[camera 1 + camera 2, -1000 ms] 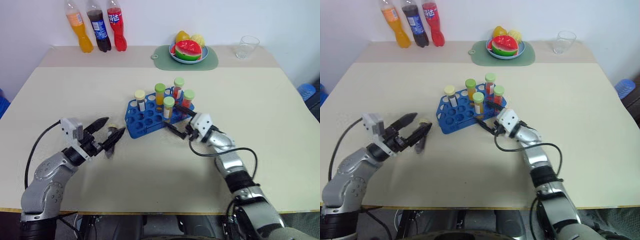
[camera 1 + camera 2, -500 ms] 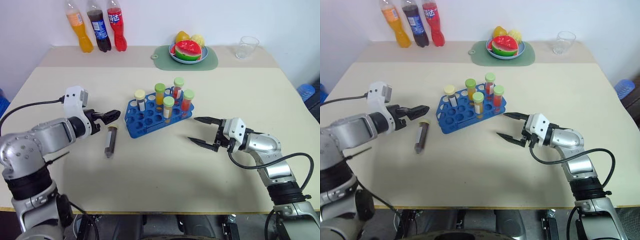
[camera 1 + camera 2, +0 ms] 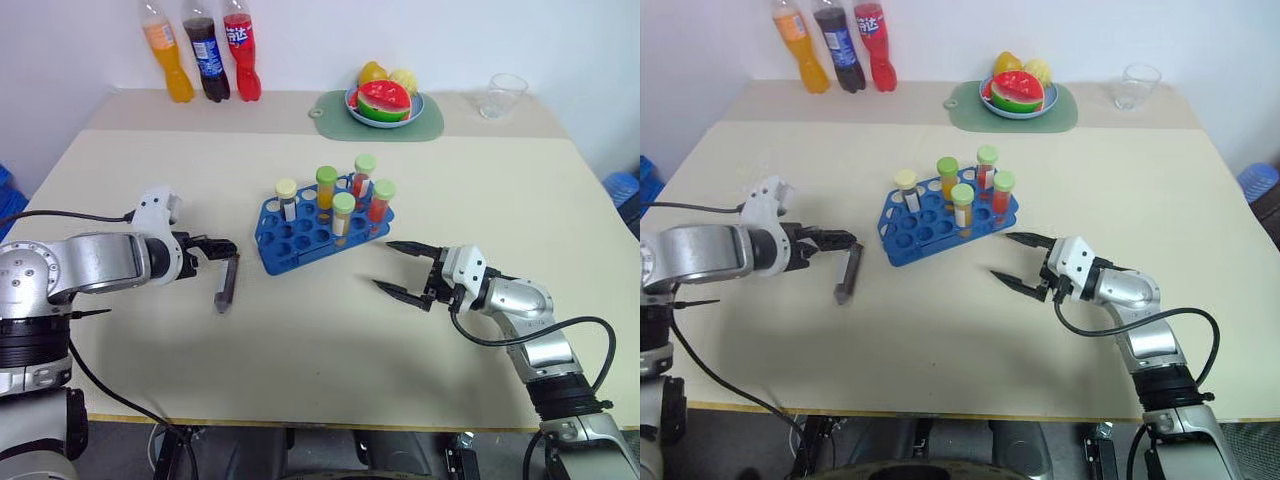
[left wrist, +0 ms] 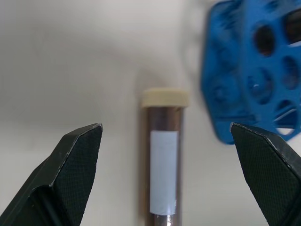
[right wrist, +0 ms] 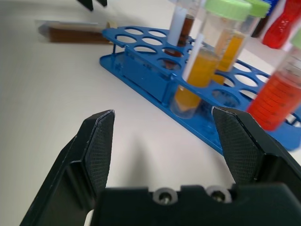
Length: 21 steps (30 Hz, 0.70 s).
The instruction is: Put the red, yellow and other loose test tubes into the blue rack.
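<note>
Blue plastic, the rack point(image 3: 322, 226) stands slantwise near the middle of the table point(image 3: 500, 180) with five capped tubes upright in it: one cream-capped point(image 3: 286, 197) with dark liquid, two green-capped with orange point(image 3: 326, 187) point(image 3: 343, 213), and two green-capped with red point(image 3: 364, 174) point(image 3: 380, 200). Most of its holes are empty. One loose tube point(image 3: 226, 283), brown with a cream cap and a white label, lies flat on the table just left of the rack, cap end toward it. So the task looks mostly done, with this single tube left, as far as I can see.

At the loose tube's cap end hangs the left gripper point(image 4: 169, 141), its jaws spread wide to either side of the tube and not touching it. On the other side, the right gripper point(image 3: 402, 269) hovers over bare table below and to the right of the rack, jaws parted and holding nothing.

Along the far edge stand three drink bottles point(image 3: 208, 52), a plate of fruit point(image 3: 385, 100) on a green mat point(image 3: 330, 110), and one clear cup point(image 3: 500, 95).
</note>
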Each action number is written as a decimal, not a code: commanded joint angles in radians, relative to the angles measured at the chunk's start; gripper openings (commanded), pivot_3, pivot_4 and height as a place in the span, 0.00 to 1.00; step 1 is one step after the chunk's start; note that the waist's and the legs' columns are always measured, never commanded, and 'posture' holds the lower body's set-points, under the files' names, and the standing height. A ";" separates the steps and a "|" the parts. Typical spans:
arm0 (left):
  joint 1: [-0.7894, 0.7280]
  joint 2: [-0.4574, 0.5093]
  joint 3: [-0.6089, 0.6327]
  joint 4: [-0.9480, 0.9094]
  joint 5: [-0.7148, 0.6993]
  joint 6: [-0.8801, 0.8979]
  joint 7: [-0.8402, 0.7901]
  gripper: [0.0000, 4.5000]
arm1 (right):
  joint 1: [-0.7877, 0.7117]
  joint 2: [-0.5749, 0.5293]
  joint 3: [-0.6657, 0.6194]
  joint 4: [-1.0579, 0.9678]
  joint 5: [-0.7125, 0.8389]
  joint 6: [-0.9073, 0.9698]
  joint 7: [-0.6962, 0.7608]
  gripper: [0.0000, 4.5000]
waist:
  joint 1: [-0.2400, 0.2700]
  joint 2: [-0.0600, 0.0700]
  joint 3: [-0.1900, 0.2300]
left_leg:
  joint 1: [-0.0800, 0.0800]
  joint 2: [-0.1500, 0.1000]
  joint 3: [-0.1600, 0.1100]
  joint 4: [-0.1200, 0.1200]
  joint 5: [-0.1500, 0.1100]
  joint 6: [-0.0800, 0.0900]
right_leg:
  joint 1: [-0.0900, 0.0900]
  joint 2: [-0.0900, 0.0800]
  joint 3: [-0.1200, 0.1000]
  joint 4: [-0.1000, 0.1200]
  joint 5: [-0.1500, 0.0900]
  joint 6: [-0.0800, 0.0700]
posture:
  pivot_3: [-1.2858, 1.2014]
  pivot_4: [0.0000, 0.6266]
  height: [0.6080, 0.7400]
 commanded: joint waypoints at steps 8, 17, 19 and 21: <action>-0.109 -0.123 -0.057 0.191 -0.018 -0.071 0.231 1.00 | 0.007 -0.012 0.013 -0.113 0.020 0.024 0.036 0.81 | 0.001 0.000 0.000 | 0.000 -0.002 0.000 0.000 0.003 -0.004 | 0.001 0.001 -0.001 0.000 0.000 0.000 | 0.52 0.24 1.00; -0.135 -0.183 -0.001 0.245 -0.018 -0.047 0.351 0.26 | 0.008 -0.039 0.003 -0.193 0.071 0.103 0.079 0.82 | 0.003 0.000 -0.001 | 0.001 -0.003 -0.001 0.001 0.004 -0.006 | 0.002 0.001 -0.001 0.000 0.000 0.000 | 0.52 0.24 1.00; -0.136 -0.198 0.015 0.247 -0.018 -0.042 0.369 0.19 | 0.002 -0.043 0.006 -0.200 0.080 0.114 0.094 0.82 | 0.002 0.000 -0.001 | 0.001 -0.003 -0.001 0.001 0.004 -0.006 | 0.002 0.001 -0.001 0.000 0.000 0.000 | 0.52 0.24 1.00; -0.132 -0.222 0.035 0.240 -0.018 -0.042 0.390 0.19 | -0.005 -0.046 0.008 -0.196 0.083 0.112 0.112 0.82 | 0.002 0.000 -0.001 | 0.001 -0.003 -0.001 0.001 0.004 -0.007 | 0.002 0.001 -0.001 0.000 0.000 0.000 | 0.52 0.24 1.00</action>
